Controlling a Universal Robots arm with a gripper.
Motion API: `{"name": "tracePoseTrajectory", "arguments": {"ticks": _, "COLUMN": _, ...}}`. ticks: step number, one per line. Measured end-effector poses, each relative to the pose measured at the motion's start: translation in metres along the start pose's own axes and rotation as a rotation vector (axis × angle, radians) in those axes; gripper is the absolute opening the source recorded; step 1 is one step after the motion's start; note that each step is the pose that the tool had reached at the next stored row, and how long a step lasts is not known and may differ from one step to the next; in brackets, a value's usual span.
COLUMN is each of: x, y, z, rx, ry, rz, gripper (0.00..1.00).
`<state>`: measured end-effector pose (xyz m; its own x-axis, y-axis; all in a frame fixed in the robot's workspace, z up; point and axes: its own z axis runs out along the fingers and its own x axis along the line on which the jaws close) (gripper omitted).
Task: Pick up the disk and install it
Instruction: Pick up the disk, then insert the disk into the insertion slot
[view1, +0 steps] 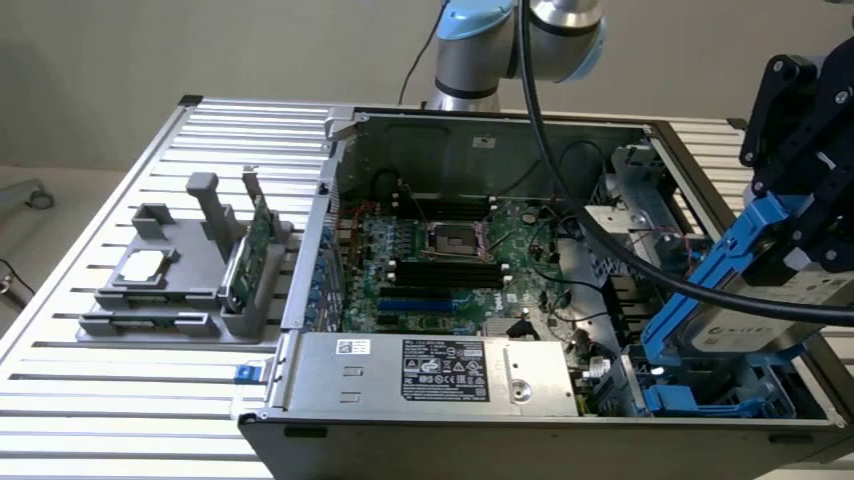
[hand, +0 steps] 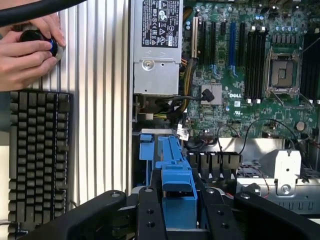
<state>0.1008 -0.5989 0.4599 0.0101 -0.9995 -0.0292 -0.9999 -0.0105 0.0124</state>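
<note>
Holding the disk (view1: 750, 325) tilted over the computer case (view1: 441, 445), the hand (view1: 805, 248) grips its blue rails (view1: 738, 258). Silver-grey face, white label.

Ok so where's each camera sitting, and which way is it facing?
Exterior view: raised beside the open computer case, looking down into it; the arm stands behind, the gripper holds the disk at the exterior view's right.
Wrist view: on the wrist, looking down past the fingers and the disk's blue rail into the case; a person's hands and a keyboard sit outside it.
Shared: the power supply, the motherboard, the disk.
</note>
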Motion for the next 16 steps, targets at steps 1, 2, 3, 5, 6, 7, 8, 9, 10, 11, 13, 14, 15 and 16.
{"name": "tracePoseTrajectory", "arguments": {"ticks": 1, "x": 0.0001, "y": -0.0006, "z": 0.0019, "rx": 0.0001, "ry": -0.0002, "rz": 0.000, "gripper": 0.33}}
{"name": "tracePoseTrajectory", "arguments": {"ticks": 2, "x": 0.0003, "y": -0.0015, "z": 0.0036, "rx": 0.0000, "ry": -0.0004, "rz": 0.000, "gripper": 0.33}}
{"name": "tracePoseTrajectory", "arguments": {"ticks": 3, "x": 0.0004, "y": -0.0025, "z": 0.0048, "rx": 0.0000, "ry": -0.0002, "rz": 0.000, "gripper": 0.33}}
{"name": "tracePoseTrajectory", "arguments": {"ticks": 5, "x": 0.0006, "y": -0.0037, "z": 0.0070, "rx": 0.0000, "ry": -0.0001, "rz": 0.000, "gripper": 0.33}}
{"name": "tracePoseTrajectory", "arguments": {"ticks": 6, "x": 0.0006, "y": -0.0038, "z": 0.0073, "rx": 0.0000, "ry": 0.0000, "rz": 0.000, "gripper": 0.33}}
{"name": "tracePoseTrajectory", "arguments": {"ticks": 7, "x": 0.0006, "y": -0.0037, "z": 0.0073, "rx": -0.0004, "ry": 0.0000, "rz": 0.000, "gripper": 0.33}}
{"name": "tracePoseTrajectory", "arguments": {"ticks": 8, "x": 0.0006, "y": -0.0037, "z": 0.0072, "rx": -0.0004, "ry": 0.0001, "rz": 0.000, "gripper": 0.33}}
{"name": "tracePoseTrajectory", "arguments": {"ticks": 9, "x": 0.0006, "y": -0.0038, "z": 0.0073, "rx": -0.0004, "ry": 0.0000, "rz": 0.000, "gripper": 0.33}}
{"name": "tracePoseTrajectory", "arguments": {"ticks": 10, "x": 0.0006, "y": -0.0038, "z": 0.0074, "rx": -0.0004, "ry": -0.0001, "rz": 0.000, "gripper": 0.33}}
{"name": "tracePoseTrajectory", "arguments": {"ticks": 11, "x": 0.0006, "y": -0.0038, "z": 0.0073, "rx": -0.0004, "ry": -0.0001, "rz": 0.000, "gripper": 0.33}}
{"name": "tracePoseTrajectory", "arguments": {"ticks": 13, "x": 0.0006, "y": -0.0038, "z": 0.0074, "rx": -0.0004, "ry": -0.0001, "rz": 0.000, "gripper": 0.33}}
{"name": "tracePoseTrajectory", "arguments": {"ticks": 14, "x": 0.0006, "y": -0.0038, "z": 0.0073, "rx": -0.0004, "ry": 0.0000, "rz": 0.000, "gripper": 0.33}}
{"name": "tracePoseTrajectory", "arguments": {"ticks": 15, "x": 0.0006, "y": -0.0038, "z": 0.0073, "rx": -0.0004, "ry": -0.0001, "rz": 0.000, "gripper": 0.33}}
{"name": "tracePoseTrajectory", "arguments": {"ticks": 16, "x": 0.0006, "y": -0.0038, "z": 0.0074, "rx": -0.0004, "ry": -0.0001, "rz": 0.000, "gripper": 0.33}}
